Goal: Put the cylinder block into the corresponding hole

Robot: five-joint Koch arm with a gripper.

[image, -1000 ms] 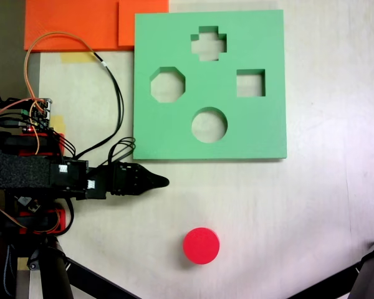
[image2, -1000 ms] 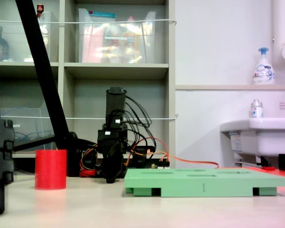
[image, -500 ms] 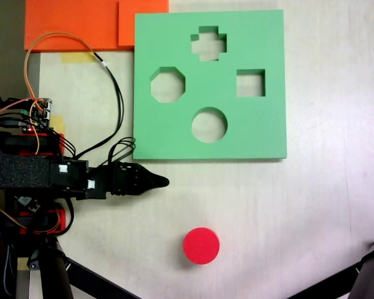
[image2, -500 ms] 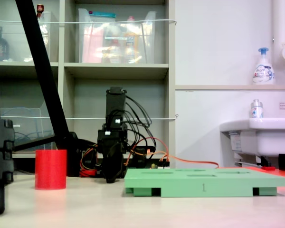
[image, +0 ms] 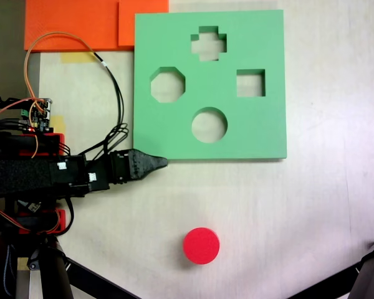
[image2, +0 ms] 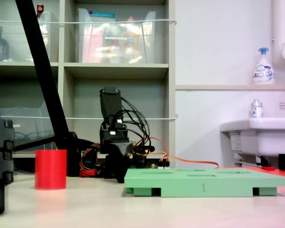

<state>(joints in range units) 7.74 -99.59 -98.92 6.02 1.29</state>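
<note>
Step in hand, as judged: reach toward the block, not yet grasped.

Cylinder block [image: 201,245] upright on the bare surface [image: 311,212], flat round face up, axis vertical; apart from the green board [image: 262,131], off its 6 o'clock edge. Seen standing free in a fixed view [image2: 51,169] too.

Tool [image: 163,162] low, tip just off the board's 7 o'clock corner, pointing to 3 o'clock. Jaw spread: cannot tell, single dark tip visible. Nothing held.

Key relation: block at roughly 5 o'clock from the tool tip, well apart. Round hole [image: 209,124] at about 1 o'clock from the tip, 12 o'clock from the block.
</note>
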